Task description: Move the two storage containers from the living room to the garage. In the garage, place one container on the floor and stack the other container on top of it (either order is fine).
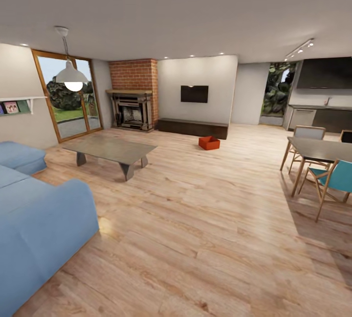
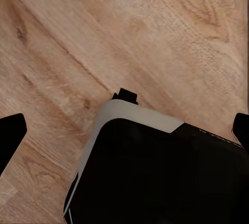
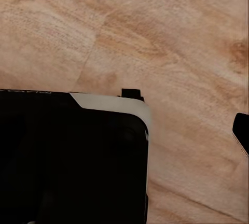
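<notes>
An orange-red storage container [image 1: 209, 142] sits on the light wood-plank floor [image 1: 205, 219] of the living room, far ahead near the low dark TV bench [image 1: 193, 128]. I cannot tell whether a second bin is with it. In the left wrist view, my left gripper [image 2: 124, 130] is open over the planks, its dark fingertips [image 2: 11, 135] at both picture edges with nothing between them. My right gripper [image 3: 124, 133] also hangs over the floor; one dark fingertip [image 3: 241, 132] stands far out at the edge, the other lost against my black base [image 3: 67, 162].
A light-blue sectional sofa [image 1: 39, 219] fills the near left, with a low grey table [image 1: 110, 150] beyond it. A dining table [image 1: 320, 150] and chairs [image 1: 332, 180] stand at the right. A brick fireplace [image 1: 133, 95] and glass doors [image 1: 68, 97] line the far left.
</notes>
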